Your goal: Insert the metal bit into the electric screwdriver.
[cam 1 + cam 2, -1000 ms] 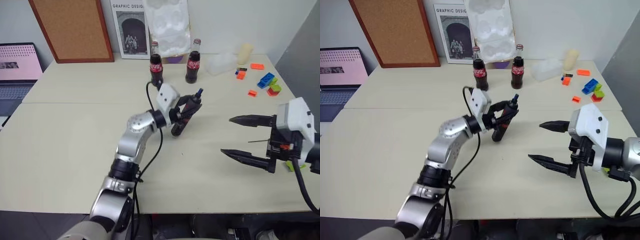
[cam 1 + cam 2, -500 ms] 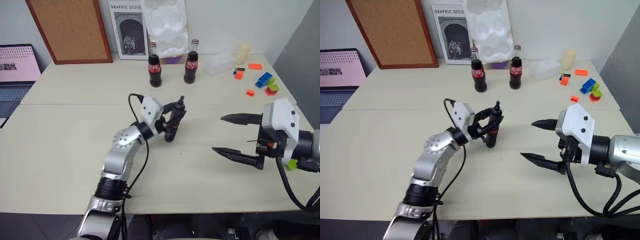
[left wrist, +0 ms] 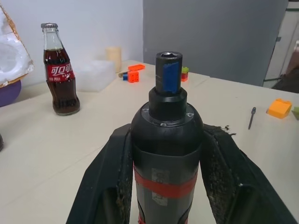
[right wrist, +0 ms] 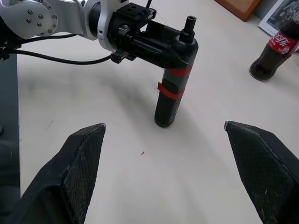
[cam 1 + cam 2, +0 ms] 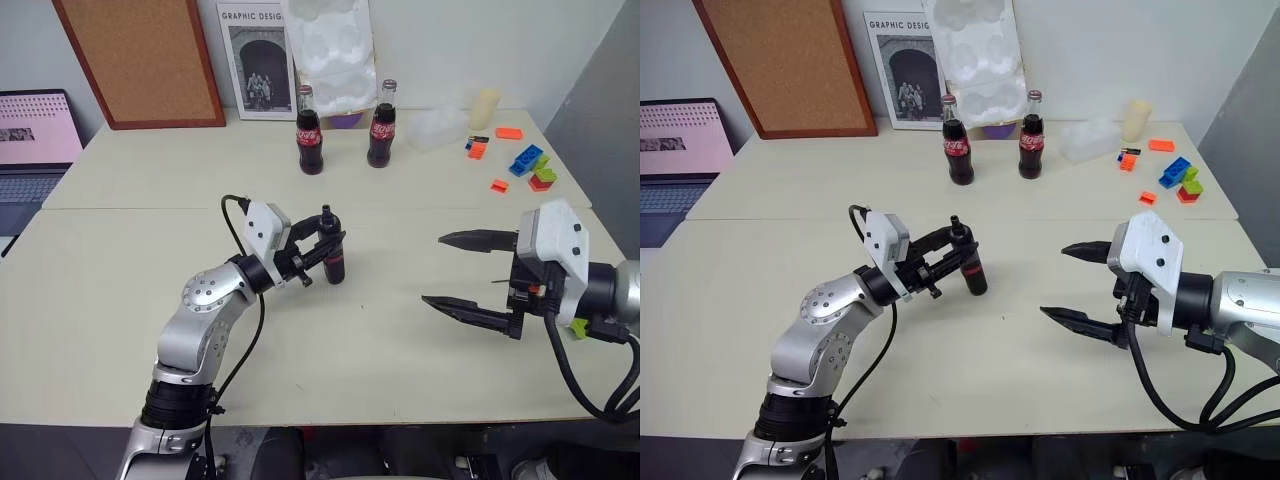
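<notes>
Pincer on the left (image 5: pixel 322 251) is clamped round the electric screwdriver (image 5: pixel 333 255), holding it upright with its base in the air, well clear of the pale desk (image 5: pixel 120 260). The tool is a smooth black cylinder with red bands and a bluish collar at its top, where a small open socket faces upward.

Right of the screwdriver, the right pincer (image 5: pixel 461 271) hangs with its two tapered, matte black fingers spread wide and nothing between them. The metal bit (image 3: pixel 252 117), a thin dark rod, lies flat on the desk well right of the screwdriver, near a yellow block (image 3: pixel 280 108).

The step in hand seems to be presenting the screwdriver while the bit is not yet picked up. Next, the right pincer would need to pinch that slender rod and line it up with the socket.
</notes>
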Controlling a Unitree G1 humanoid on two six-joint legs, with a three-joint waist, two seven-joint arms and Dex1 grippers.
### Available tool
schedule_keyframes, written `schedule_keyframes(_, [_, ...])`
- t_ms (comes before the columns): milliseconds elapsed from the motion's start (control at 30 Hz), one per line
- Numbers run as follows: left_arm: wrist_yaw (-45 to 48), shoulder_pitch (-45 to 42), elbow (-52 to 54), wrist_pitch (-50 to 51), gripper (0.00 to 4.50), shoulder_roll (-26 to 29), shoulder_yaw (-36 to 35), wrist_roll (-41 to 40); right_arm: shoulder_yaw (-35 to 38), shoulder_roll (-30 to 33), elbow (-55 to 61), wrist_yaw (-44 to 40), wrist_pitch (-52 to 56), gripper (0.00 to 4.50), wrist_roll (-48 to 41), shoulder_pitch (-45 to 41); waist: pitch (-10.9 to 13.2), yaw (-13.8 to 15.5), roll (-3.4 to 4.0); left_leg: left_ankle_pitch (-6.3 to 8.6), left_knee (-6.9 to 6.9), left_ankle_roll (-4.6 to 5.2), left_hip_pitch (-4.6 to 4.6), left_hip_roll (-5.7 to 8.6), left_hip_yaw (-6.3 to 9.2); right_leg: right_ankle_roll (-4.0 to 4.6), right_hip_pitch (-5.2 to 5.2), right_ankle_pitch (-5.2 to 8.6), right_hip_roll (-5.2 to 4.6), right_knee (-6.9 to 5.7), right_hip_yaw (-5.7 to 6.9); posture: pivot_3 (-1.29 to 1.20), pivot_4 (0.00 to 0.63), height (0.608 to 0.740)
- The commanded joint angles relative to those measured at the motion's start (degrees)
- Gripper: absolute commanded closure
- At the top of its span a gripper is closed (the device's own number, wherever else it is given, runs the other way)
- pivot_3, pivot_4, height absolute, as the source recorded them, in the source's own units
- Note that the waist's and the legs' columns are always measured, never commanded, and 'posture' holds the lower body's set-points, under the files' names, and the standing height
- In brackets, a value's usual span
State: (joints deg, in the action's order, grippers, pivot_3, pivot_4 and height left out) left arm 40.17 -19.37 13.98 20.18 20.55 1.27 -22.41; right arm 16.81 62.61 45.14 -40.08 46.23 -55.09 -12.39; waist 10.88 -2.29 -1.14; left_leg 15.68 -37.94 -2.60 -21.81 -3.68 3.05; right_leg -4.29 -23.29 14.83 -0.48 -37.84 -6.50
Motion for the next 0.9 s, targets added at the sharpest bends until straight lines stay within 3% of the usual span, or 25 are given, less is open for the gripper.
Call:
schedule_keyframes(33, [0.36, -0.07, -0.03, 0.01, 2.85, 0.90, -0.08, 0.00, 1.41, 0.49, -0.27, -0.75, -1.05, 0.21, 1.11, -0.60, 0.00, 0.02, 0.00, 0.00, 0.00, 0.00, -0.01, 0.00, 0.00, 0.00, 0.00, 0.00, 0.00, 0.03, 0.00, 0.00, 0.150, 0.740])
schedule_keyframes(300, [0.42, -0.60, 0.86, -3.80, 2.85, -0.40, 3.09, 2.03, -2.77, 7.94, -10.76, -10.47, -4.96, 0.21, 12.74, -0.55, 0.00, 0.19, 0.00, 0.00, 0.00, 0.00, -0.02, 0.01, -0.05, 0.02, 0.00, 0.01, -0.02, 0.09, 0.00, 0.00, 0.150, 0.740])
schedule_keyframes(467, [-1.95, -2.52, 2.41, -4.90, 2.85, -2.44, 3.65, 2.96, -18.63, 13.81, -30.01, -25.35, -24.79, 0.21, 33.82, -5.71, 0.01, 0.36, 0.00, 0.00, -0.01, 0.00, -0.04, 0.00, -0.14, 0.02, -0.04, 0.01, -0.04, 0.14, -0.04, 0.00, 0.150, 0.740])
schedule_keyframes(700, [-3.38, -0.82, 4.50, -5.21, 2.86, -3.32, 5.15, 4.22, -37.95, 7.61, -60.64, -38.13, -45.01, 0.21, 58.91, -23.06, 0.10, -0.21, 0.11, 0.00, 0.08, 0.00, -0.06, 0.01, -0.22, 0.02, -0.13, -0.03, -0.04, 0.17, -0.12, 0.00, 0.150, 0.740])
schedule_keyframes(900, [-4.46, 0.96, 7.12, -4.70, 2.86, -3.95, 6.53, 4.81, -45.58, 0.34, -83.77, -40.91, -55.78, 0.21, 71.05, -34.68, 0.19, -0.52, 0.29, 0.00, 0.10, -0.01, -0.08, 0.02, -0.27, 0.20, -0.19, -0.14, -0.05, 0.16, -0.19, 0.00, 0.150, 0.740])
